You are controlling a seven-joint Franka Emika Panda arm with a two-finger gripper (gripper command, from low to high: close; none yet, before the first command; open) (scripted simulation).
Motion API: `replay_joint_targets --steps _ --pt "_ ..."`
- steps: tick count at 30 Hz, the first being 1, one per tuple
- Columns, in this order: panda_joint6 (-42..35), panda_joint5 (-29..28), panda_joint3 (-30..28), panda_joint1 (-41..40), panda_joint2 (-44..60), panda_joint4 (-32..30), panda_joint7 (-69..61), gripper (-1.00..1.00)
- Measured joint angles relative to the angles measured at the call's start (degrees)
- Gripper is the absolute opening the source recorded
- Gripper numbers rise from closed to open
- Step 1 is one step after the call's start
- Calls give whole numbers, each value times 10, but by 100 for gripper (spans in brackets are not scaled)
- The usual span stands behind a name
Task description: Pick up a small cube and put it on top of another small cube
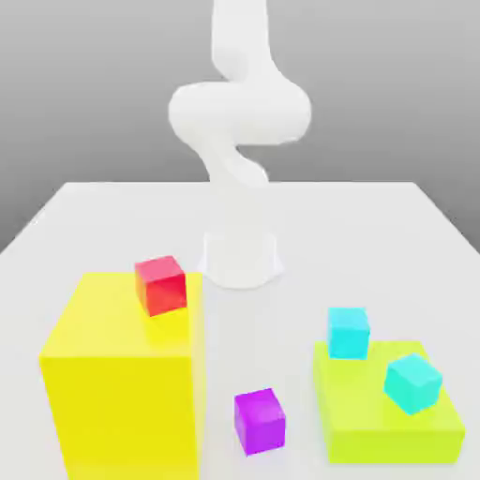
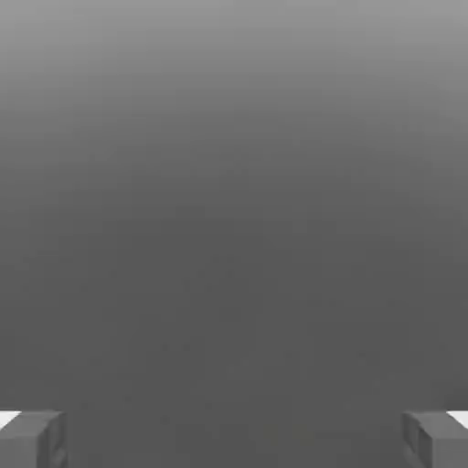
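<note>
My gripper (image 2: 234,439) has its fingers (image 2: 32,439) spread wide apart, gripping nothing and facing blank grey, so every cube sits down below it. The purple cube (image 1: 259,422) rests alone on the table (image 1: 375,234), between the big yellow block (image 1: 122,394) and the green slab (image 1: 375,436) carrying a cyan cube (image 1: 412,382)

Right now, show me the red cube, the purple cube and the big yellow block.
red cube (image 1: 161,285), exterior view, front face
purple cube (image 1: 259,422), exterior view, front face
big yellow block (image 1: 122,398), exterior view, front face
</note>
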Motion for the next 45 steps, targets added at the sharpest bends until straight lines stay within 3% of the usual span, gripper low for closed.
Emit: replay_joint_targets --steps 8,16,23,27,32,33,40,45 --pt "73 46 46 -37 145 -53 175 0" --pt "146 48 96 -69 288 -106 376 0" --pt "212 -4 115 -81 415 -153 591 0" --pt "252 -52 90 -62 489 -175 717 0" --pt "332 -96 47 -27 591 -162 764 0" --pt "344 -100 40 -22 606 -159 767 -100" --pt "346 -101 39 -21 607 -159 768 -100" --pt "273 -63 67 -40 517 -176 739 -100"
